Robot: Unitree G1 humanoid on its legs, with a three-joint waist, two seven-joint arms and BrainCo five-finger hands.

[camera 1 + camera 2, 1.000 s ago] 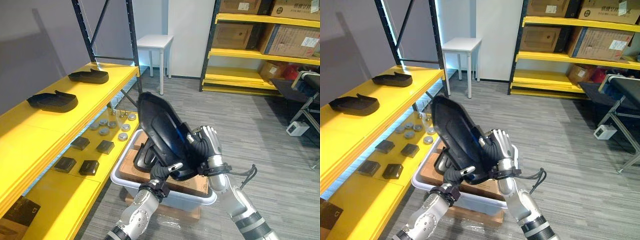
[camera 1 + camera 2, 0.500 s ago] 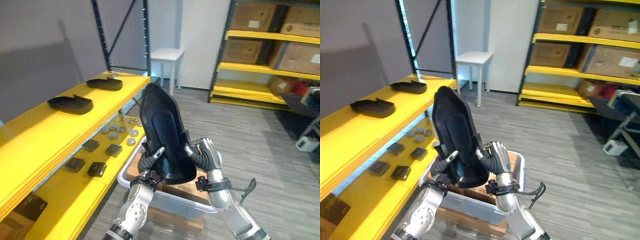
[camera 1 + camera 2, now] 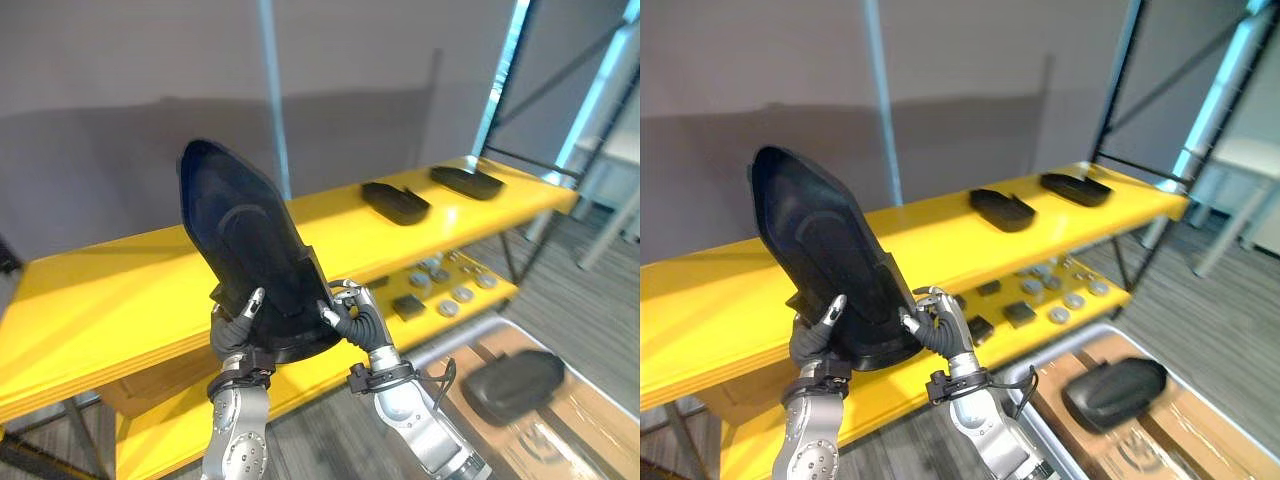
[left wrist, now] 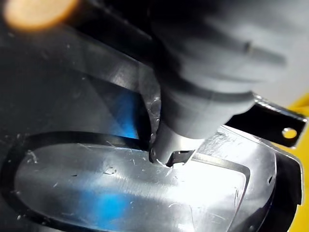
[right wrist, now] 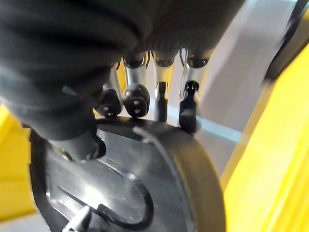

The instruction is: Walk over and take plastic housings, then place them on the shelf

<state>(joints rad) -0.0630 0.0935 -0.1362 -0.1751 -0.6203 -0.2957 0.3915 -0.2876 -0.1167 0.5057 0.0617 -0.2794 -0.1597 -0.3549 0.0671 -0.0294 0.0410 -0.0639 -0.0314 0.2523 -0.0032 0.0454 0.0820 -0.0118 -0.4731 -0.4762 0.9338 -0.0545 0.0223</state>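
Observation:
A large black plastic housing point(image 3: 245, 250) stands upright in front of the yellow shelf's top board point(image 3: 100, 290). Both hands hold its lower end. My left hand point(image 3: 232, 330) grips it from the left, thumb pressed on the front face. My right hand point(image 3: 362, 322) clasps the right edge, and its fingers point(image 5: 188, 106) curl over the housing's rim point(image 5: 193, 159). The left wrist view shows the left thumb point(image 4: 203, 96) on the glossy inner face point(image 4: 96, 193). Two more black housings point(image 3: 395, 202) point(image 3: 466, 181) lie on the top board to the right.
The lower yellow shelf carries several small dark blocks and grey discs point(image 3: 440, 290). At the lower right a bin lined with cardboard point(image 3: 560, 440) holds another black housing point(image 3: 512, 385). A grey wall stands behind the shelf, and dark uprights point(image 3: 525, 80) rise at its right end.
The view has swung left from the bin toward the shelf. The housing stays between both hands and now stands before the top board. The left thumb came onto its front face.

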